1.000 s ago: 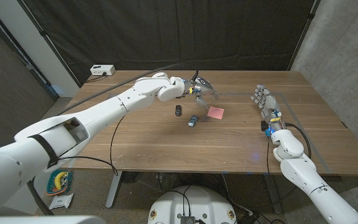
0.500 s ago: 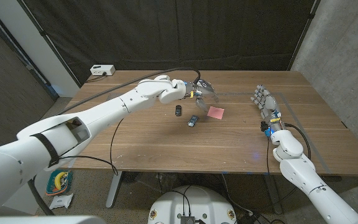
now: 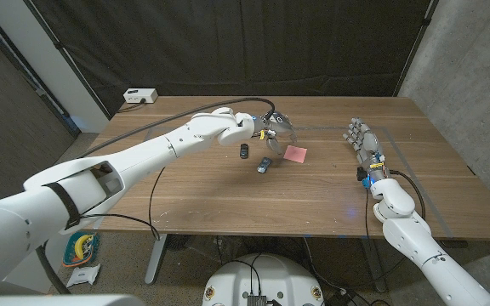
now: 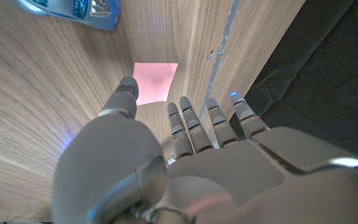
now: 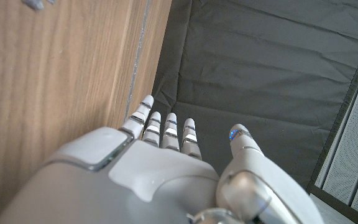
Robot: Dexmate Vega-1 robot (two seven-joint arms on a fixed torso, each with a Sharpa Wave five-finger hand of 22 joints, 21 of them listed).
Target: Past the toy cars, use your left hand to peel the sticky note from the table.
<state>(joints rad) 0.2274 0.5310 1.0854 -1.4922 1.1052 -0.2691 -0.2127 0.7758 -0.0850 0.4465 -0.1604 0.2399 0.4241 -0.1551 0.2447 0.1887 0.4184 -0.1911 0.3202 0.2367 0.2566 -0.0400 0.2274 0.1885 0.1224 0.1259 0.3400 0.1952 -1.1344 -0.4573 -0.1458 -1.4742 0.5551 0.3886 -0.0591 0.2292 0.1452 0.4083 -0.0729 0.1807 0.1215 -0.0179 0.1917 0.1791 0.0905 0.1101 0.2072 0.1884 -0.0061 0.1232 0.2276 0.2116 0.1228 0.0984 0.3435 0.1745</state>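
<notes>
the left hand (image 3: 276, 127) hangs over the table (image 3: 228, 191) just behind the two toy cars, fingers spread and holding nothing. in the left wrist view the same hand (image 4: 185, 155) reaches toward the note (image 4: 155, 81) with its fingers (image 4: 178, 121) apart and pointed at it; the thumb tip sits at the note's near corner, but whether it touches the paper i cannot tell.

the pink note (image 3: 294, 153) lies flat on the wood, near the middle of the table and a little to the robot's right of the left hand. it is just beside the blue car (image 3: 264, 165), which sits slightly nearer the robot. the blue car (image 4: 73, 9) also shows at the edge of the left wrist view, close to the note. the black car (image 3: 244, 151) stands a bit to the left of the blue one, under the left wrist.

the right hand (image 3: 363, 140) is on the right side of the table, well apart from the note and the cars, fingers straight and close together, holding nothing. in the right wrist view that hand (image 5: 166, 162) shows its fingers extended along the wood toward a dark curtain (image 5: 260, 56).

a white box (image 3: 139, 96) sits at the far left corner of the table. a dark curtain (image 3: 228, 42) hangs behind.
</notes>
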